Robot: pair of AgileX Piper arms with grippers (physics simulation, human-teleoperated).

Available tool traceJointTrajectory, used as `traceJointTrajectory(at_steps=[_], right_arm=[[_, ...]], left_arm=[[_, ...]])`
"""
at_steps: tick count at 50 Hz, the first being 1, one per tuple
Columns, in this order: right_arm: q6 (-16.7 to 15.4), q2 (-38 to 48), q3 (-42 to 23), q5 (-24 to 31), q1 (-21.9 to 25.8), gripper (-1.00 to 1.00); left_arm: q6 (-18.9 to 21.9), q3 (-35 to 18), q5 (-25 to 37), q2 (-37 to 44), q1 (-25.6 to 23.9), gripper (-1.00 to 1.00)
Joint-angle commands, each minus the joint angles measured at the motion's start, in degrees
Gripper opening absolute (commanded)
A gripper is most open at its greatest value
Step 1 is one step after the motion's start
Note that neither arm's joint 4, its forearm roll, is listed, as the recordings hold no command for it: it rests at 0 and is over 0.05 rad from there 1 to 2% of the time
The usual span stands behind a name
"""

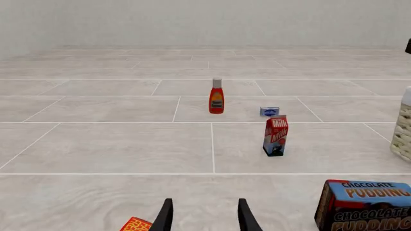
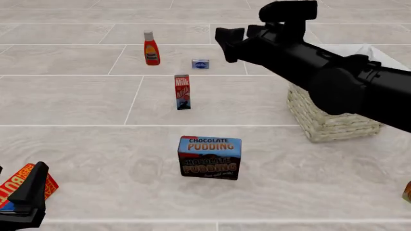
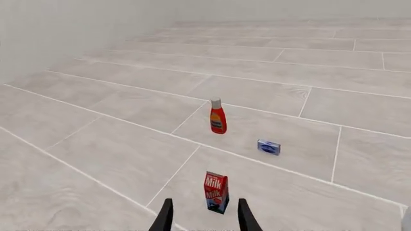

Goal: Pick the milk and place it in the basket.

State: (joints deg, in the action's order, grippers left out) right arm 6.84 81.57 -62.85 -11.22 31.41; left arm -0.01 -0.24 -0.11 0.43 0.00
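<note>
the right arm [image 2: 334, 77] is a thick matte black limb of rounded, tube-like segments joined by bulging cylindrical housings; near its far end sit blocky black boxes with squared edges (one stacked on top, one jutting to the side); no cables, screws or markings show on it; the left arm's tip [image 2: 29, 197] is a black angular wedge; in each wrist view two slim black tapering fingers [image 1: 163, 219] [image 3: 164, 217] rise in a pair.

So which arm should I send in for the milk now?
Right. In its wrist view the open right gripper is lined up with the upright milk, close ahead. The left gripper sits low at the near edge, far from the milk. The basket is also on the right.
</note>
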Motion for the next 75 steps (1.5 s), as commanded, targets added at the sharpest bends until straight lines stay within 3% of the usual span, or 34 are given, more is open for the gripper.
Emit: traceJointTrajectory(at_steps=[1,11,16,19,24,26,45,59,75], right_arm=[[1.9,4.8,-7.7,7.3,1.5,1.0],[-0.8,7.8,-12.2,11.3,2.9,1.0],[0.7,9.3,-13.4,11.4,4.5,1.0],[2.4,9.0,-12.9,8.5,5.7,1.0],[-1.3,12.4,-15.7,10.2,2.8,1.0],[-1.3,12.9,-16.0,10.2,2.5,1.0],[-0.5,23.6,-24.9,12.1,-0.2,1.0],[2.7,32.7,-34.9,15.9,0.7,1.0],[2.7,40.2,-42.0,17.0,-0.9,1.0]], left_arm=[[0.0,0.0,0.0,0.0,0.0,1.0],[0.0,0.0,0.0,0.0,0.0,1.0],[0.0,0.0,0.0,0.0,0.0,1.0],[0.0,0.0,0.0,0.0,0.0,1.0],[0.0,0.0,0.0,0.0,0.0,1.0],[0.0,0.0,0.0,0.0,0.0,1.0],[0.0,0.0,0.0,0.0,0.0,1.0],[0.0,0.0,0.0,0.0,0.0,1.0],[0.0,0.0,0.0,0.0,0.0,1.0]])
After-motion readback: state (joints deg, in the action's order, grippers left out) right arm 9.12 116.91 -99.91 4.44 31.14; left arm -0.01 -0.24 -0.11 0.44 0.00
